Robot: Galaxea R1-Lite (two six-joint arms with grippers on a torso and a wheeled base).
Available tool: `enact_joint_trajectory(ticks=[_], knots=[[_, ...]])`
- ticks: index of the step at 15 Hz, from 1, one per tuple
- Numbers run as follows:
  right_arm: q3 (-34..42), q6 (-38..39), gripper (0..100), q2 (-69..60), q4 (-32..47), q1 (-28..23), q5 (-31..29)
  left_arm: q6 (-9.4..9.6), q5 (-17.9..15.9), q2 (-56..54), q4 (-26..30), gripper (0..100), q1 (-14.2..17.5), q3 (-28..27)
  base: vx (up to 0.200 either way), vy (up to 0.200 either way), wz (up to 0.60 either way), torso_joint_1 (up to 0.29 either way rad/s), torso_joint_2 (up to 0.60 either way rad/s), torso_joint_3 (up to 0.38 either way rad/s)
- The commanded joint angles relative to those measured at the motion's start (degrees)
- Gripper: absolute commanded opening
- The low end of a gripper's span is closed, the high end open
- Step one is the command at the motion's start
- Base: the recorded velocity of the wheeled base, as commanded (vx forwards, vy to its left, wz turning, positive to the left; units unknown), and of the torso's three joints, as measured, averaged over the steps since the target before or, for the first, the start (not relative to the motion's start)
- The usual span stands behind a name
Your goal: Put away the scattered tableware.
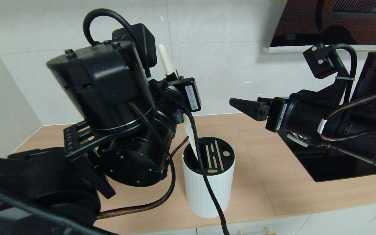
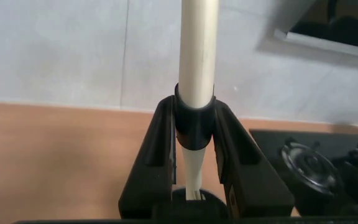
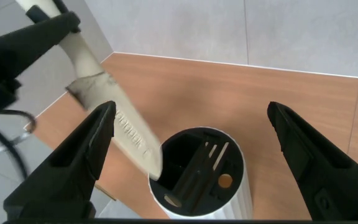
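A kitchen counter (image 1: 266, 176) of light wood, seen from above, with a grey tiled wall (image 1: 240, 58) behind it. Near the front edge stands a white ribbed knife holder (image 1: 207, 192), a tall cylinder with a black top cut into narrow slots and one wide opening.

The left gripper (image 1: 175, 78) hangs over the holder, its fingers clamped on the cream handle of a knife (image 1: 189, 133). The knife points down at a slant, handle end sticking up past the fingers and blade tip just above the rim of the wide opening. In the left wrist view, the two black fingers (image 2: 160, 143) press on either side of a dark collar around the handle.

The right gripper (image 1: 243, 107) is held level, above the counter and to the right of the holder, well apart from the knife. Its fingers (image 3: 92, 149) are spread wide with nothing between them.

A black glass cooktop (image 1: 331, 166) is set into the counter on the right. A dark range hood (image 1: 338, 23) hangs above it.
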Motion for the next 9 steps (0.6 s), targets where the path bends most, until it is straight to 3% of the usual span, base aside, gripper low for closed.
enact_joint_trajectory(ticks=[1,4,9], knots=[[0.1,0.0,100,0.3,0.0,0.0,0.0,1.84,0.1,2.3,-3.2,0,0.0,1.7,0.0,0.0,0.0,0.0,0.0,0.0],[0.1,0.0,100,0.4,0.0,0.0,0.1,2.71,0.9,4.1,-5.4,0,0.0,1.8,0.0,0.0,0.0,0.0,0.0,0.0],[0.1,0.0,100,0.8,0.0,0.0,0.1,2.45,1.0,5.1,-5.9,0,0.0,1.4,0.0,0.0,0.0,0.0,0.0,0.0]])
